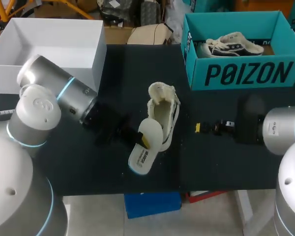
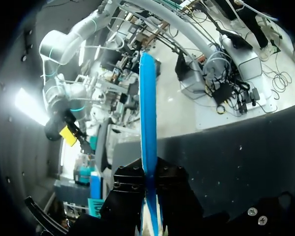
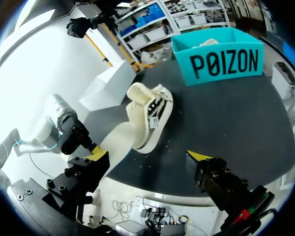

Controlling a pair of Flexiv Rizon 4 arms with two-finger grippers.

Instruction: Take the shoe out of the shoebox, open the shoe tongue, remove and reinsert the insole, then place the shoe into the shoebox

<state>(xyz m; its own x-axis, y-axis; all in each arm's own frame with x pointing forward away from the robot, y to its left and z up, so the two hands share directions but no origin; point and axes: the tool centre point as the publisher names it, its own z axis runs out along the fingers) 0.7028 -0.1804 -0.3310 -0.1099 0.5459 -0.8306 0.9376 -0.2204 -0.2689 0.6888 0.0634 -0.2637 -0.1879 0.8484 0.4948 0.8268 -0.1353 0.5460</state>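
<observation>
A cream shoe (image 1: 163, 114) stands on its sole in the middle of the black table (image 1: 88, 167), tongue pulled open. My left gripper (image 1: 143, 140) is shut on the white, blue-backed insole (image 1: 143, 150), whose far end leans on the shoe's opening. In the left wrist view the insole's blue edge (image 2: 148, 123) stands upright between the black fingers (image 2: 128, 196). My right gripper (image 1: 206, 128) hangs open and empty to the right of the shoe. From the right wrist, the shoe (image 3: 150, 115) and insole (image 3: 119, 141) lie ahead of the open right gripper (image 3: 148, 156).
A teal shoebox (image 1: 246, 73) at the back right holds a second shoe (image 1: 233, 44). A white box (image 1: 54, 46) stands at the back left. Both boxes also show from the right wrist: the teal shoebox (image 3: 221, 61) and the white box (image 3: 110, 83).
</observation>
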